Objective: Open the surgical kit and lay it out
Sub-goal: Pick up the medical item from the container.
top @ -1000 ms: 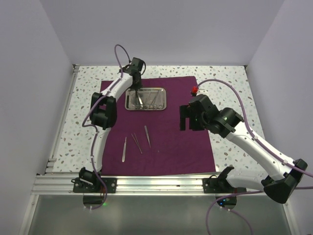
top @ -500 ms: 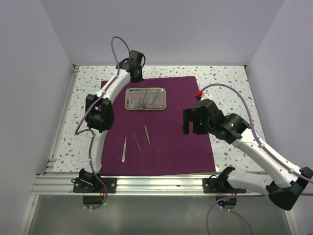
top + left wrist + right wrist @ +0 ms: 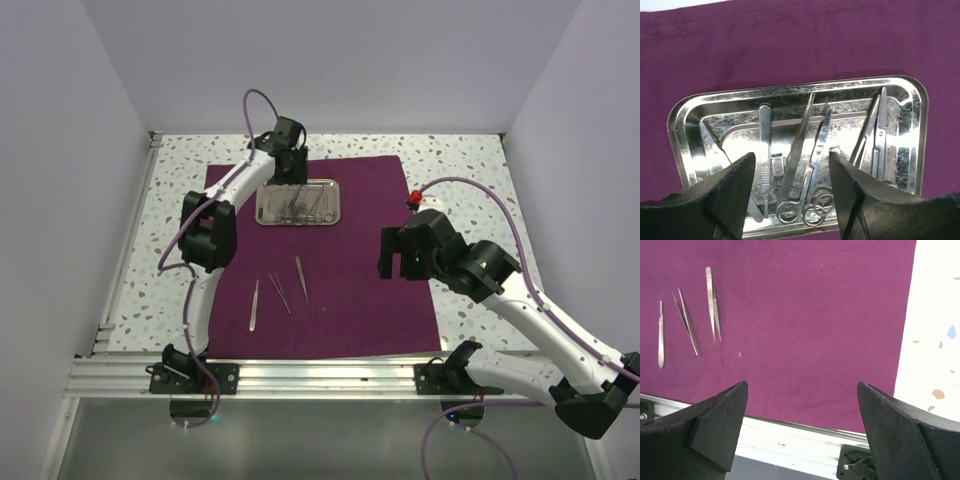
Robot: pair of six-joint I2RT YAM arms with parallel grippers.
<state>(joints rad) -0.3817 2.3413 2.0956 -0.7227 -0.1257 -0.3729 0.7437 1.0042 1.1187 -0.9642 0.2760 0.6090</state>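
The left gripper has swung back from just beyond the tray's upper-left corner to hang over the tray, and its fingers, pressed together half a second ago, are now spread with nothing between them; in the wrist view they straddle the tweezers and the scissors that lie in the middle of the tray, with a scalpel handle just inside the left finger and more tools at the right end. The cloth lies open and flat at the centre of the top view, with the tray on its upper part; three tools sit in a row at lower left of the cloth, the same three as a second ago, so the last closing in the tray seems to have brought nothing out. This looks like a fresh approach for the next pick; most of the kit is still to be laid out. The right gripper has drifted a little toward the right of the top view, and hangs spread wide and empty over the cloth's right edge.
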